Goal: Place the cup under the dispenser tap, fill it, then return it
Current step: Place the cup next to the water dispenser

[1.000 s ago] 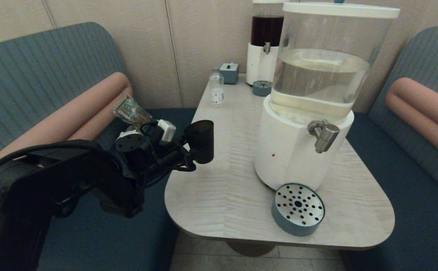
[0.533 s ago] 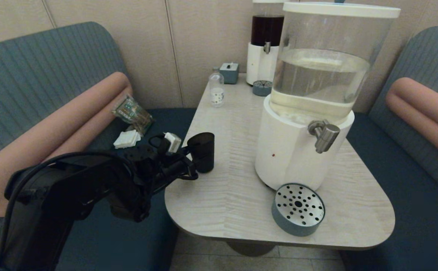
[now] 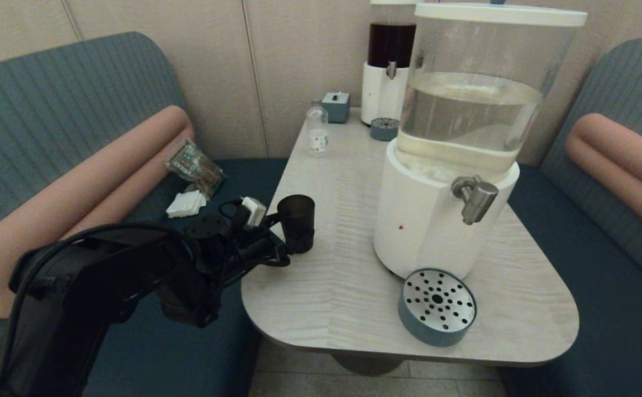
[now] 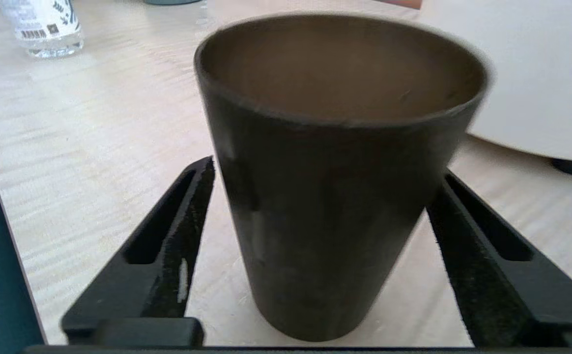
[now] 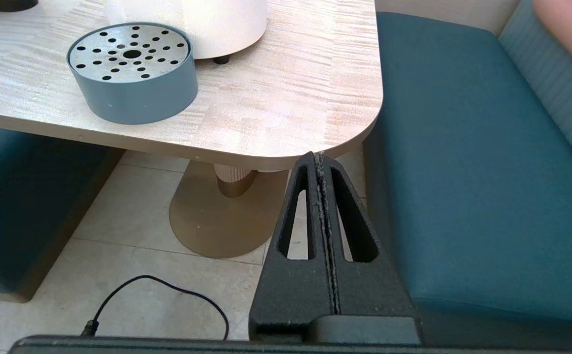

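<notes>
The cup [image 3: 297, 221] stands upright on the table [image 3: 348, 275], close to the table's left edge and well apart from the large dispenser's white base [image 3: 426, 220]; bare tabletop lies between the 2. The left gripper [image 3: 290, 242] reaches in over that edge, its 2 fingers [image 4: 168, 246] spread to either side of the cup's lower wall, pressed against it on both sides, so it still has hold of the cup. The dispenser tap [image 3: 474, 197] angles down from the base's front, to the right of the cup, above the perforated drip tray [image 3: 437, 306] near the table's front edge. Beyond the cup stand a small labelled bottle [image 3: 317, 132] and a smaller dark-liquid dispenser [image 3: 388, 66]. The cup is matte black, tapered, handleless, with no liquid visible inside. The right gripper [image 5: 321, 162] hangs below the table's right corner, fingers pressed together, empty.
</notes>
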Robot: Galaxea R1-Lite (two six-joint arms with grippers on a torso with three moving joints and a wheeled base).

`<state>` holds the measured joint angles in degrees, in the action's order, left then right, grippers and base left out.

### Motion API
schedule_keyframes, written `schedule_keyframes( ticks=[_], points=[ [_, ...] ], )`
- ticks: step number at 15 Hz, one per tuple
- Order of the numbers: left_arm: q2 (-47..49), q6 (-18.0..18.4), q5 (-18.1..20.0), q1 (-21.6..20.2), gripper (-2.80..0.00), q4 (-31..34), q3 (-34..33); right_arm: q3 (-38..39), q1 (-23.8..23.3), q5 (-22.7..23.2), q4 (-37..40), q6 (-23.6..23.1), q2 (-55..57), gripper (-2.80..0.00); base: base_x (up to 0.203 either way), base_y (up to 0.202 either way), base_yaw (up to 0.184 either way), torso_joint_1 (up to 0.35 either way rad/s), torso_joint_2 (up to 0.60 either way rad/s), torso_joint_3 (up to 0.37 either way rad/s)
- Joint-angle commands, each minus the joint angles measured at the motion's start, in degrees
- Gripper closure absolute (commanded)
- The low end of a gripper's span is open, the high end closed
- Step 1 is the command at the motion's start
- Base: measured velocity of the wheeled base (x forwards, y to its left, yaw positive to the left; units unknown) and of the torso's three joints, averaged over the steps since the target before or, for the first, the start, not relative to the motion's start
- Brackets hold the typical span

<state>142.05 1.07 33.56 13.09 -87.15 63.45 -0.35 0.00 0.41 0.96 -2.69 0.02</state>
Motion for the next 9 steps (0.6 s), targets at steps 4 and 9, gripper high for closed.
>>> schedule_keyframes(
  ticks=[4,9],
  points=[
    [-7.48,0.30,0.36,0.06,-2.80,-0.51,-11.39,0.00,0.00,0.02,0.00,-0.03,-0.02,0.00,0.000,0.000,0.000,0.000,0.00,0.000],
    [-19.66,2.30,0.45,0.07,-2.80,-0.51,-29.09,0.00,0.00,0.02,0.00,-0.03,-0.11,0.00,0.000,0.000,0.000,0.000,0.00,0.000]
  ],
)
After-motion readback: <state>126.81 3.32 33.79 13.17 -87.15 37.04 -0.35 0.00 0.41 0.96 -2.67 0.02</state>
